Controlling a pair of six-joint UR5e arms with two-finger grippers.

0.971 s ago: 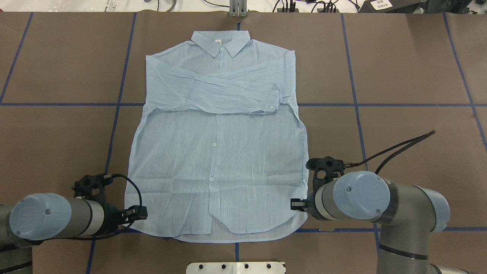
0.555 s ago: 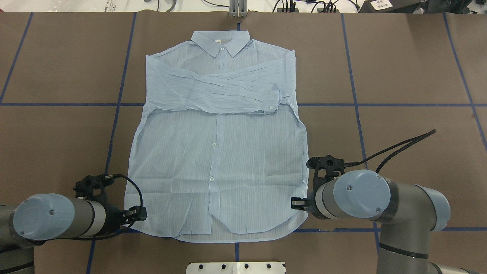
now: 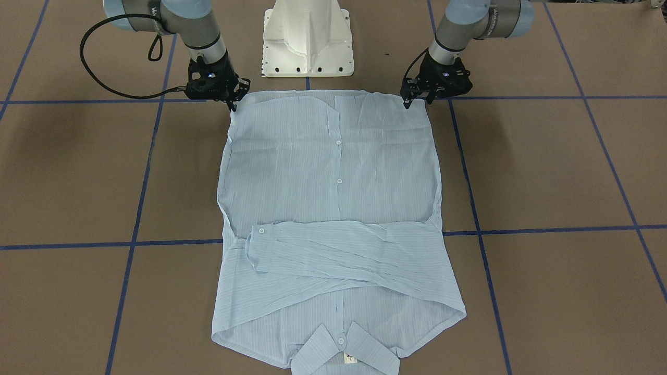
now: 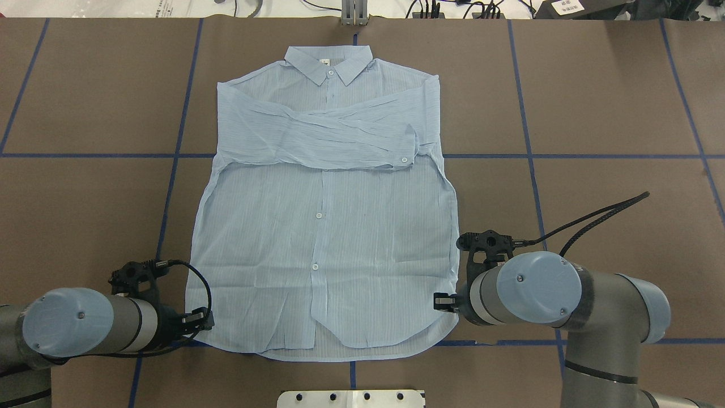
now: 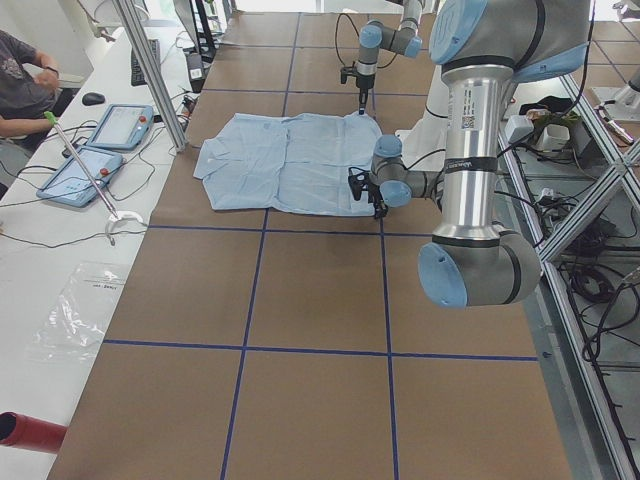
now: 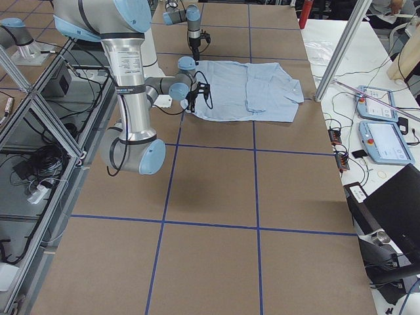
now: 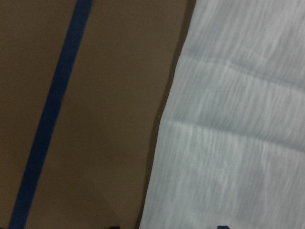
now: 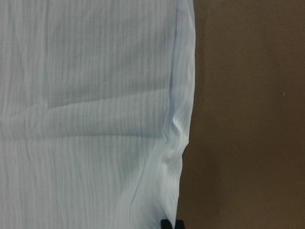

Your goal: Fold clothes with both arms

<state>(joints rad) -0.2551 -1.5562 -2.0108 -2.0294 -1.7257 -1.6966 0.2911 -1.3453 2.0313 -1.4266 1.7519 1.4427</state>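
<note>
The shirt (image 4: 323,226) lies flat on the table (image 4: 595,113), collar (image 4: 328,62) far from the robot and sleeves (image 4: 317,139) crossed over the chest, so the step in hand looks like taking the two near hem corners. The right gripper (image 3: 232,105) is pinched together on one corner, with cloth puckering toward it. The left gripper (image 3: 417,102) is spread apart, straddling the other corner. Next, I judge, the left must close, then both lift evenly toward the collar. The wrist views crop the fingers to slivers.

A robotics lab: robot arms (image 6: 128,85) at a brown-papered table (image 4: 623,85) gridded with blue tape (image 4: 595,156), aluminium framing (image 5: 149,70) beside it, teach pendants (image 5: 122,125) on a white side bench (image 5: 50,285) with a person (image 5: 20,70) at it.
</note>
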